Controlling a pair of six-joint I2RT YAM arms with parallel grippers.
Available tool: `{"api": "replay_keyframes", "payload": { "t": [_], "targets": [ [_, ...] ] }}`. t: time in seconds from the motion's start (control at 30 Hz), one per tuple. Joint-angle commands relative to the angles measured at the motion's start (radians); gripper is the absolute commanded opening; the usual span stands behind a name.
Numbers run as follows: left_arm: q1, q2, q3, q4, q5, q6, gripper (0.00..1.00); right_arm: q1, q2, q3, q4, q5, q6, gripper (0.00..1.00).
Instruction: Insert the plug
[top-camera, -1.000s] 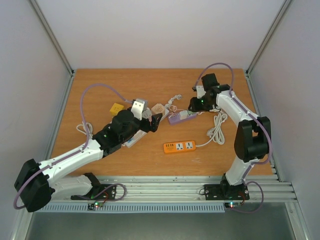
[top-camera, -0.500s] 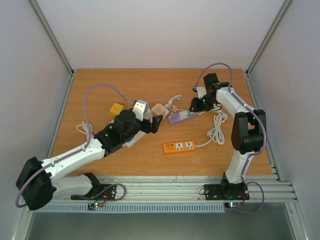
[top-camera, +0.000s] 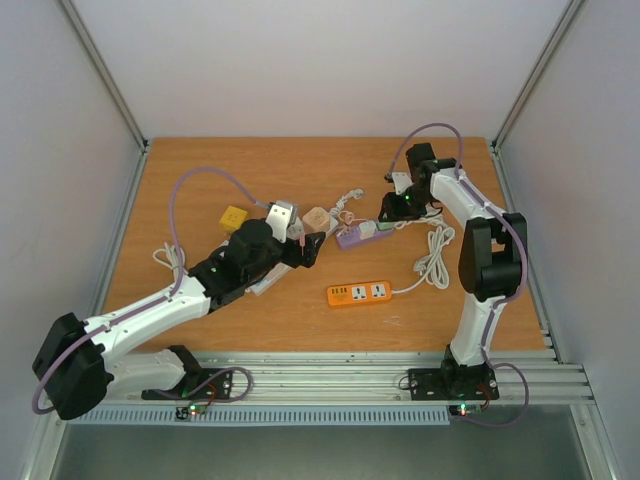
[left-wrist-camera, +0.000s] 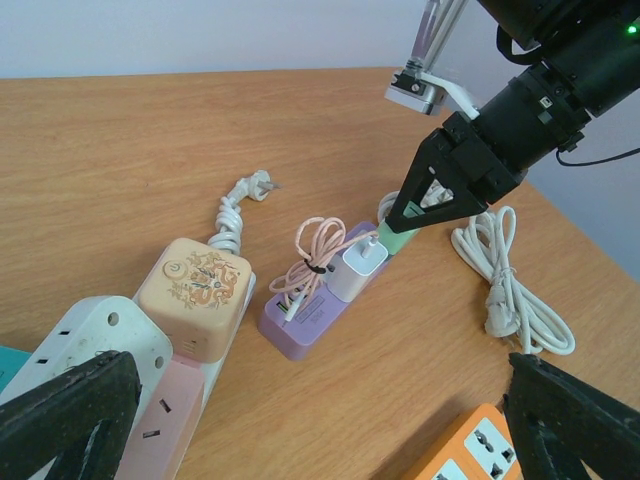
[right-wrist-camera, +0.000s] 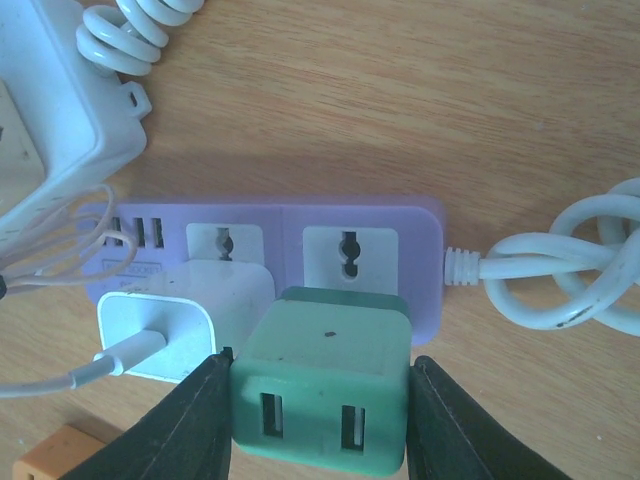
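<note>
My right gripper (right-wrist-camera: 320, 400) is shut on a mint-green plug (right-wrist-camera: 325, 385), one black finger on each side. The plug stands on the near half of a purple power strip (right-wrist-camera: 425, 235), right beside a white charger (right-wrist-camera: 185, 310) plugged into the same strip. The plug's pins are hidden beneath its body. In the left wrist view the green plug (left-wrist-camera: 397, 240) sits at the far end of the purple strip (left-wrist-camera: 300, 325) under the right gripper (left-wrist-camera: 420, 205). My left gripper (left-wrist-camera: 320, 420) hovers open nearby with nothing between its fingers. From above, the right gripper (top-camera: 395, 213) and the left gripper (top-camera: 312, 248) flank the strip (top-camera: 360, 235).
An orange power strip (top-camera: 358, 293) lies in front of the purple one. A white coiled cable (top-camera: 435, 262) runs to the right. A beige cube socket (left-wrist-camera: 195, 295) sits on a white-and-pink strip (left-wrist-camera: 110, 345) under my left gripper. A yellow block (top-camera: 233, 216) lies at the left.
The right arm's elbow has swung left and back, and its gripper has stayed over the purple strip with the green plug. The left arm has barely moved.
</note>
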Motion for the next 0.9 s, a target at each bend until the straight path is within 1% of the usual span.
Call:
{"api": "replay_keyframes", "payload": {
  "t": [0.0, 0.33, 0.53, 0.87],
  "targets": [
    [0.004, -0.007, 0.013, 0.019, -0.004, -0.001, 0.99, -0.003, 0.037, 0.051, -0.076, -0.010, -0.024, 0.34],
    [0.003, -0.002, 0.012, 0.021, -0.006, 0.001, 0.99, -0.003, 0.103, 0.089, -0.116, 0.001, -0.006, 0.38],
    [0.005, 0.002, 0.014, 0.020, -0.005, 0.001, 0.99, 0.002, 0.118, 0.082, -0.118, 0.026, 0.008, 0.45],
    [0.006, 0.013, 0.018, 0.018, -0.005, -0.001, 0.99, 0.048, 0.165, 0.063, -0.106, 0.154, 0.006, 0.46]
  ]
}}
